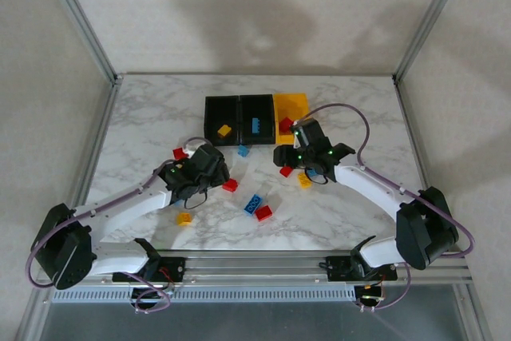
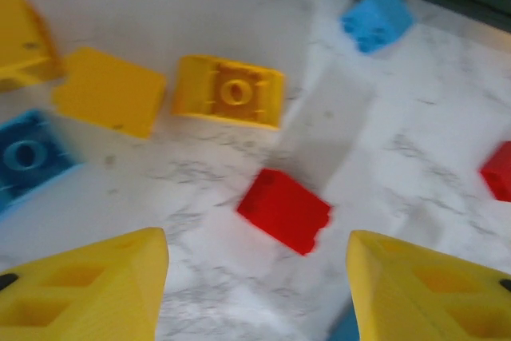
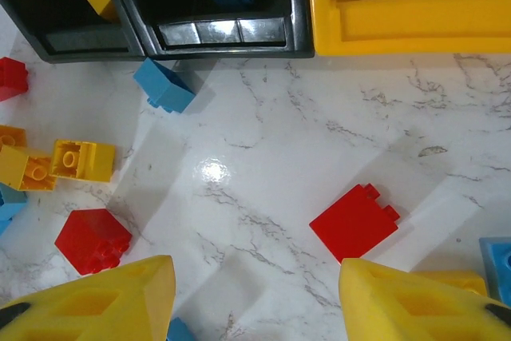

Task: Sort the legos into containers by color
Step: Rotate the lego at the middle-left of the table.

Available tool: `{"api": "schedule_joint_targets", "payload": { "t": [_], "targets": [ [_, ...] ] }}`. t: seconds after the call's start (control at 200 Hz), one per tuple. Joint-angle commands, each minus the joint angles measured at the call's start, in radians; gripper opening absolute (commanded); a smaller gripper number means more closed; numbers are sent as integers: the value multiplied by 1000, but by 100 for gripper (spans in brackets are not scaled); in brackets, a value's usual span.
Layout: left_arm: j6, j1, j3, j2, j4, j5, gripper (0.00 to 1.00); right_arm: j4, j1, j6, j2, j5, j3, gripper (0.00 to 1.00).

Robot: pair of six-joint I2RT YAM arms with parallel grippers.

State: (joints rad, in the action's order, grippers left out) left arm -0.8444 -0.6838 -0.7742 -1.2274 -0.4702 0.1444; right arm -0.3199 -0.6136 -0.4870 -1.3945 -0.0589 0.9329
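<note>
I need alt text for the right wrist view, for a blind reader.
The right gripper, its yellow fingers apart, hangs over a white marble table with a red studded plastic brick lying just ahead. Beyond it stand two black plastic bins and a yellow-orange plastic bin, with loose red, yellow and blue bricks nearby.

Blur softens the whole left wrist view; the central red brick [image 2: 283, 209] shows no clear studs. The left gripper [image 2: 255, 237] has its yellow fingers [image 2: 88, 293] cut off at six o'clock. A red piece [image 2: 499, 172] at three o'clock and a dark blue brick [image 2: 24, 157] at nine o'clock run off the edges. In the right wrist view the yellow-orange bin [image 3: 399, 21] is cropped at one o'clock.
</note>
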Motion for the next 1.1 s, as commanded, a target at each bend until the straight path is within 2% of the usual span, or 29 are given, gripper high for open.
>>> {"api": "schedule_joint_targets", "payload": {
  "t": [0.0,0.115,0.195,0.265,0.436,0.596,0.686,0.886,1.096],
  "targets": [
    [-49,52,63,66,-119,107,63,33,-8,-13,28,-19,-26,56],
    [-66,133,135,143,-112,96,68,45,-8,-13,20,-28,-29,56],
    [-36,207,176,190,-90,69,78,52,-8,-13,13,-32,-34,56],
    [5,272,203,220,-43,25,82,58,-8,-10,7,-33,-37,55],
    [63,341,251,220,70,-32,92,56,-8,-5,-5,-30,-36,55],
    [101,389,300,169,195,-87,94,58,-8,-3,-4,-29,-39,54],
    [132,401,305,144,217,-71,96,55,-8,-3,-1,-31,-41,54],
    [180,424,311,111,281,-110,96,59,-9,-7,-4,-38,-45,53],
    [163,428,342,73,303,-206,94,49,-9,-6,4,-24,-43,53]
  ]
}}
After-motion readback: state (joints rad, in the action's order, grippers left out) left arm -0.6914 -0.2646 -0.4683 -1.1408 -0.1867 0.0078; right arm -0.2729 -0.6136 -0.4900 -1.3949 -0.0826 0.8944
